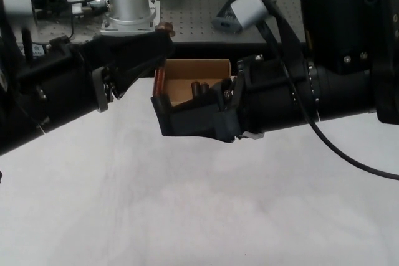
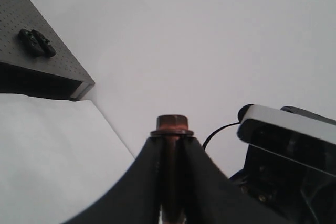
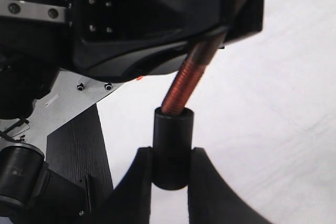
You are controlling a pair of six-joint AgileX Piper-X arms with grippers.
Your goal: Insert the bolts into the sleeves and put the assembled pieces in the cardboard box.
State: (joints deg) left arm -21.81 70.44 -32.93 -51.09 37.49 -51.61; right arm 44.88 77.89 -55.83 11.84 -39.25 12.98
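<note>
You have the left claw point(image 2: 171, 148) clenched on the bolt point(image 2: 172, 123) just under its head | right claw point(image 3: 171, 169) clenched round the sleeve point(image 3: 172, 145), bolt's threaded tip at its mouth, both just beside the box point(image 1: 199, 64) | parts look stiff, light, probably slick: grip mid-sleeve and high on the shank.

Copper-coloured bolt point(image 2: 172, 121), flanged hex head, threaded shank, pinched in my left gripper point(image 2: 172, 139). Its tip meets the open top of 1 black cylindrical sleeve point(image 3: 172, 145), clamped in my right gripper point(image 3: 171, 156), bolt tilted off the sleeve's axis. Open cardboard box point(image 1: 187, 70) just behind, holding dark pieces point(image 1: 201, 88), maybe 2.
</note>
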